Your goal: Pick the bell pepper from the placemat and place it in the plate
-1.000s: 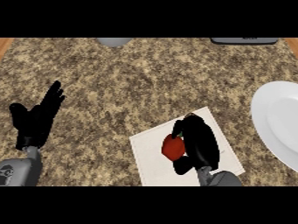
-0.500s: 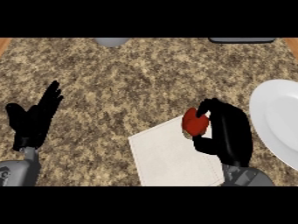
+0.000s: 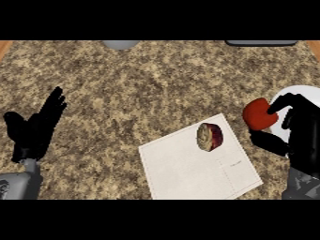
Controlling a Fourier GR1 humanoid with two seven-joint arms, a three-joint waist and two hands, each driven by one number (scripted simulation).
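Fingers straight and spread, our left hand (image 3: 36, 129) rests open near the counter's (image 3: 155, 79) left edge. Toward the front edge lies the white placemat (image 3: 190, 166), and a small round brown-and-maroon object (image 3: 209, 136) sits at its far corner. At the right edge our right hand (image 3: 308, 136) curls around the red bell pepper (image 3: 258, 114), holding it at the left rim of the white plate (image 3: 315, 93).

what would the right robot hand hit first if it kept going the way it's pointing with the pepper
Probably the plate: the right robot hand, curled round the bell pepper, points up along its left rim. Height above it is unclear.
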